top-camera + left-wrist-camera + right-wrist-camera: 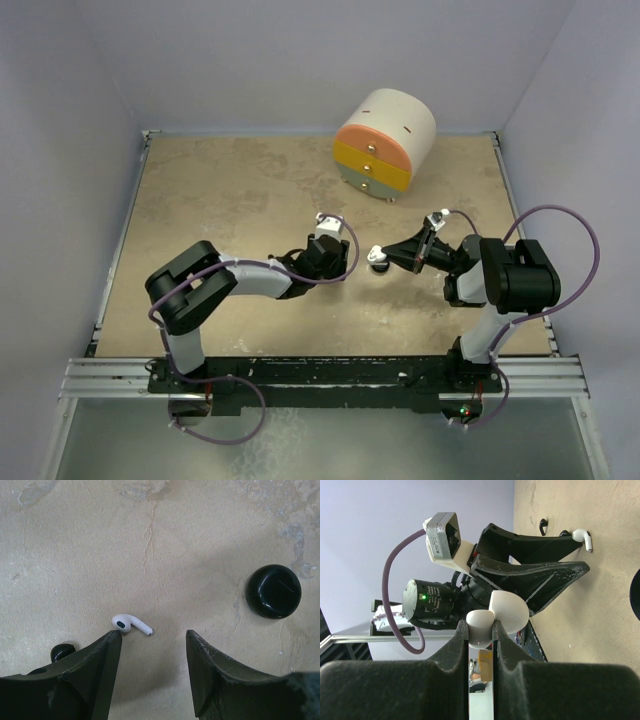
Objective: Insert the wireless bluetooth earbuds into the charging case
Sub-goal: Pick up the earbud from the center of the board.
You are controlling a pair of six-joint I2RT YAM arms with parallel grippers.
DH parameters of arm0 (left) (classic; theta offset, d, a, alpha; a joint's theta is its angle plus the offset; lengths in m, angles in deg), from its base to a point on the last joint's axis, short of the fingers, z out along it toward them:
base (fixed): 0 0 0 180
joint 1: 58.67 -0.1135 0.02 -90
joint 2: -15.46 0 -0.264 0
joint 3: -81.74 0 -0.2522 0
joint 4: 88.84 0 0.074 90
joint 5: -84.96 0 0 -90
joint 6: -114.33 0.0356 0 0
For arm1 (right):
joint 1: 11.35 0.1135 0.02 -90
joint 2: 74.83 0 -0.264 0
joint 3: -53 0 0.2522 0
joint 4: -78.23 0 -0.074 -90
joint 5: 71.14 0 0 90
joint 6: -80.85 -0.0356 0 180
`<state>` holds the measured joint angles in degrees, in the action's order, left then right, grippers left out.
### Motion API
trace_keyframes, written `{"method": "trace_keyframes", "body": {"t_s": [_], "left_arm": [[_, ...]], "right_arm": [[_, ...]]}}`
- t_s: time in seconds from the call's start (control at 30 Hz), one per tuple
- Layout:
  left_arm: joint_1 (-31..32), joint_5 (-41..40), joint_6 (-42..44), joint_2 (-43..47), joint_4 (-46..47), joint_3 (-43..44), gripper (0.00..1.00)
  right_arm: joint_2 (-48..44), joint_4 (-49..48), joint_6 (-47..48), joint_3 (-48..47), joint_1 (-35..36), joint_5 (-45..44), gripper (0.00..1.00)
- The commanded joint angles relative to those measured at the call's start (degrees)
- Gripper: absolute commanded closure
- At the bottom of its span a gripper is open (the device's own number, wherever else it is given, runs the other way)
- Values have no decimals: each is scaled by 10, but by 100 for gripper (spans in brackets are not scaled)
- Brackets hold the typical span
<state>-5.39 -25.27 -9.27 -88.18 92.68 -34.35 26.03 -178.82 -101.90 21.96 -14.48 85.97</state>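
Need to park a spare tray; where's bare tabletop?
Bare: tan tabletop between the left wall and the cream-and-orange cylindrical drawer unit; the near strip along the metal mounting rail. Crowded: centre, with open left gripper, white stemmed earbud, glossy black round case, and right gripper clamping a white rounded piece.

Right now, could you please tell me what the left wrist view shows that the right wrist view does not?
Only the left wrist view shows the black charging case whole; the right wrist view has just a dark sliver at its edge. Only the right wrist view shows the right gripper shut on a white rounded piece. Both show the white earbud lying just ahead of the open left gripper.
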Motion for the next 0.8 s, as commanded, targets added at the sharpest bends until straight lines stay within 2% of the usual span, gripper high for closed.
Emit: {"method": "trace_keyframes", "body": {"t_s": [0.0,0.77], "left_arm": [[-6,-1,11,-22,-28,14,46],[-17,4,36,-52,-54,51,48]], "right_arm": [[-5,-452,14,0,-5,16,100],[-4,-452,15,1,-8,20,100]]}}
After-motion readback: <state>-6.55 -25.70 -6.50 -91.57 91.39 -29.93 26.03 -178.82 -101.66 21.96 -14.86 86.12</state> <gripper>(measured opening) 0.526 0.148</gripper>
